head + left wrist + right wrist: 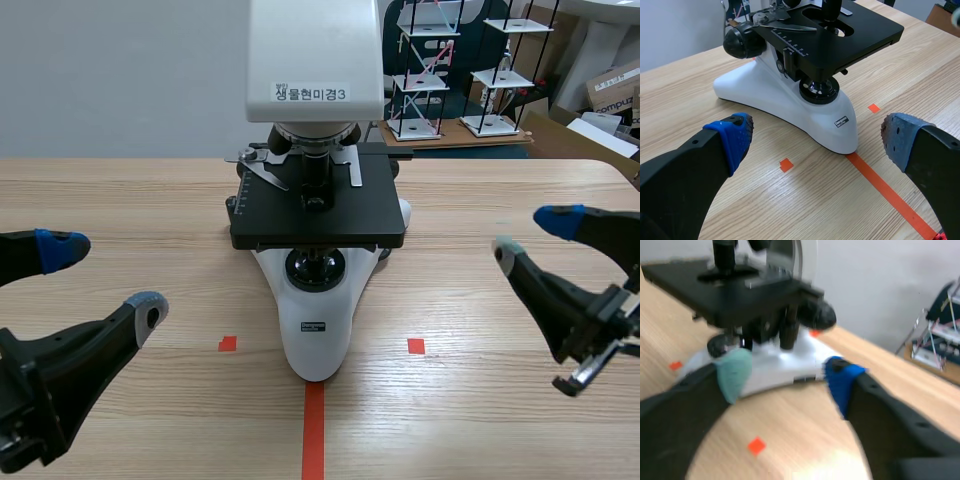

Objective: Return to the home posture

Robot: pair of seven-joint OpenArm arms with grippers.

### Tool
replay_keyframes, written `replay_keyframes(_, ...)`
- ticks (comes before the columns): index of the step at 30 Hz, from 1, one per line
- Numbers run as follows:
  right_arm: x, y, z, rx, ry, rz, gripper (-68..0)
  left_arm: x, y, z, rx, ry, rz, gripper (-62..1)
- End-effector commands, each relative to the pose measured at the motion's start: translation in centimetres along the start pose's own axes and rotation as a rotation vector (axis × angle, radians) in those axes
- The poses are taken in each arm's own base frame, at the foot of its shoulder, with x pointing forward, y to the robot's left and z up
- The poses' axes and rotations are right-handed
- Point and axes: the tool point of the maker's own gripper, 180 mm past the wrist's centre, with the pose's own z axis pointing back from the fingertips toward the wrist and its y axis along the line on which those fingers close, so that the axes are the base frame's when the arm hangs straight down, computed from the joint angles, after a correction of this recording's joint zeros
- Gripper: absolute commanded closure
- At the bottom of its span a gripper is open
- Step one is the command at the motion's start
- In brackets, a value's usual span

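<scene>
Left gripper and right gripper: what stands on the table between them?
The microscope stands between left gripper and right gripper, touching neither; the scene view shows it.

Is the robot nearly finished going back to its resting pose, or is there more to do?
Not done yet: the left gripper and right gripper are open, hold nothing and sit clear of the microscope, one on each side, low over the table. In hand: nothing. Left: the right gripper is still moving toward its resting pose.
</scene>
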Motion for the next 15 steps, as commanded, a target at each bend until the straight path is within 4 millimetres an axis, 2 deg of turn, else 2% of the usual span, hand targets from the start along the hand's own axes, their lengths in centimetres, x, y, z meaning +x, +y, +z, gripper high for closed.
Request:
replay_keyframes(1, 1.4, -0.6, -0.2, -0.017, -0.034, 0.016, -46.5, 0.7, -0.1, -0.1, 0.001, -0.025, 0.004, -54.0)
replay_keyframes(3, 1.1, -0.1, 0.3, -0.010, 0.000, 0.001, -50.9, 0.6, -0.1, -0.1, 0.001, -0.025, 0.003, -54.0)
replay_keyframes(5, 1.3, 0.4, 0.4, 0.000, 0.030, -0.023, -51.3, 0.6, -0.1, -0.1, 0.001, -0.025, 0.003, -54.0)
replay_keyframes(9, 3.3, 1.4, 0.2, -0.015, 0.035, -0.060, -53.0, 0.6, 0.0, -0.1, 0.004, -0.025, 0.003, -54.0)
replay_keyframes(12, 4.8, 3.4, -0.4, 0.026, 0.061, -0.055, -57.5, 0.6, 0.0, -0.1, 0.004, -0.025, 0.003, -54.0)
replay_keyframes(15, 5.9, 5.3, -0.8, 0.066, 0.092, -0.055, -58.3, 0.6, 0.0, -0.1, 0.004, -0.025, 0.003, -54.0)
